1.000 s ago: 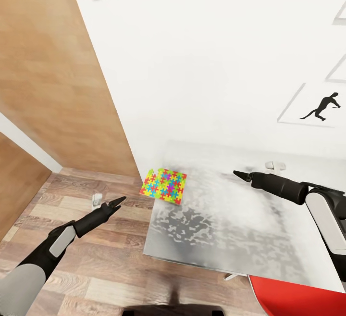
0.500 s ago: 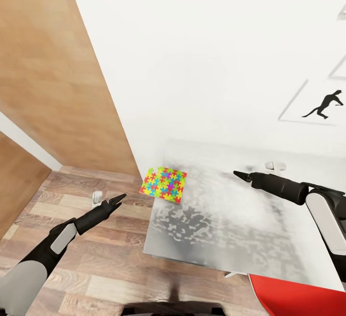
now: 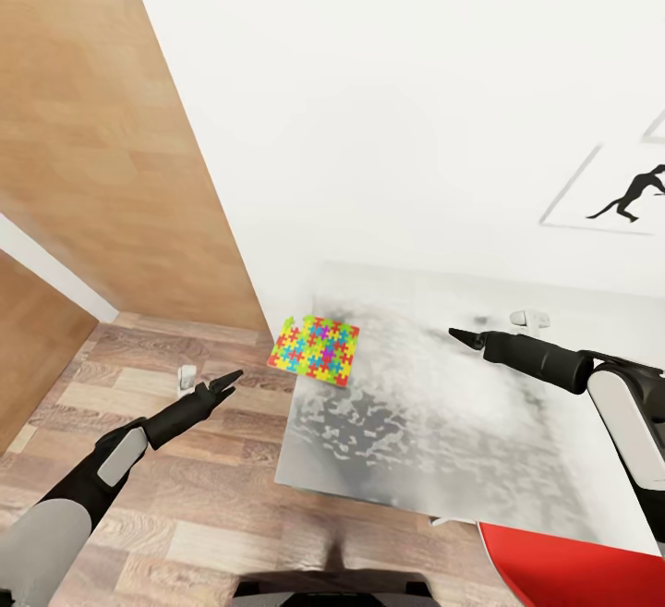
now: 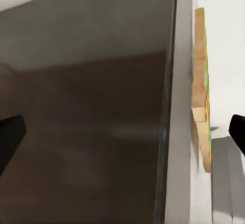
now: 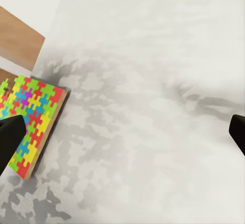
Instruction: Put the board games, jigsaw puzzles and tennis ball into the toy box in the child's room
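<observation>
jigsaw puzzle (image 3: pixel 315 350) lies on the table (image 3: pixel 443 431) corner.

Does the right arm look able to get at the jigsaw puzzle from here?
Probably yes: bare table top lies between the open right gripper and the jigsaw puzzle overhanging the far-left corner.
</observation>
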`<state>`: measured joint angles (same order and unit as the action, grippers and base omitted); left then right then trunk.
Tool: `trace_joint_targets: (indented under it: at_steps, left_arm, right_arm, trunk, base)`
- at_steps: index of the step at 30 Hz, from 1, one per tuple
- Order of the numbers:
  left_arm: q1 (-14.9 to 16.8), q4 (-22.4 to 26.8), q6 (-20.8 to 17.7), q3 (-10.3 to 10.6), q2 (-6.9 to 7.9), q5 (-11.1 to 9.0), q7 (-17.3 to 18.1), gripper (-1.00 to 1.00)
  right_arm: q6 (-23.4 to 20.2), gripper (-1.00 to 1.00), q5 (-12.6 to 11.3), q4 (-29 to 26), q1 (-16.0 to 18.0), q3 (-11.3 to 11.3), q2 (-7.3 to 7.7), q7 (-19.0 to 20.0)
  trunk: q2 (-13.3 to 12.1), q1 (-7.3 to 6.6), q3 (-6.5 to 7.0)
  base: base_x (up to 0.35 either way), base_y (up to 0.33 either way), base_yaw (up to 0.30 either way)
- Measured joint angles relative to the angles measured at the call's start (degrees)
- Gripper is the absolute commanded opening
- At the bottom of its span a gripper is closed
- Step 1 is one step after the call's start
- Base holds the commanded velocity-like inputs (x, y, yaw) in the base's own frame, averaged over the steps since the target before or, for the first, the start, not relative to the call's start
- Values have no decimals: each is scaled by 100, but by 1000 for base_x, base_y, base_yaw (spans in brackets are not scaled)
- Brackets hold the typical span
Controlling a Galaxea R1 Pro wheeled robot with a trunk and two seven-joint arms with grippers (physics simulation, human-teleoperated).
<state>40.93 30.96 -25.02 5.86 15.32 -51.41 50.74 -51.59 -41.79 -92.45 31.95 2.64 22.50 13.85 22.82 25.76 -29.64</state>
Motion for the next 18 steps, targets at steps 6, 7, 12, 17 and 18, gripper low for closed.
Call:
trace_joint_targets:
  at_steps: [6, 7, 12, 17, 18]
  left_arm:
    - [121, 0, -24, 2, 0, 5, 96, 100]
    - [122, -1, -23, 3, 0, 7, 97, 100]
    - [235, -1, -41, 6, -1, 11, 145, 100]
    - [286, -1, -54, 7, 4, 12, 165, 100]
    - [287, -1, -54, 7, 4, 12, 165, 100]
  right_arm:
    - [-3, 100, 0, 0, 11, -1, 0, 0]
    - [-3, 100, 0, 0, 11, -1, 0, 0]
    - [-1, 100, 0, 0, 20, -10, 0, 0]
    - [0, 100, 0, 0, 23, -13, -2, 0]
    - [0, 100, 0, 0, 23, -13, -2, 0]
  trunk:
    - [0, 0, -55]
    - [0, 0, -65]
    - [0, 0, -111]
    - [0, 0, -158]
    - [0, 0, -168]
  base:
    - [0, 0, 0]
    - [0, 0, 0]
    - [0, 0, 0]
    - [0, 0, 0]
    - [0, 0, 0]
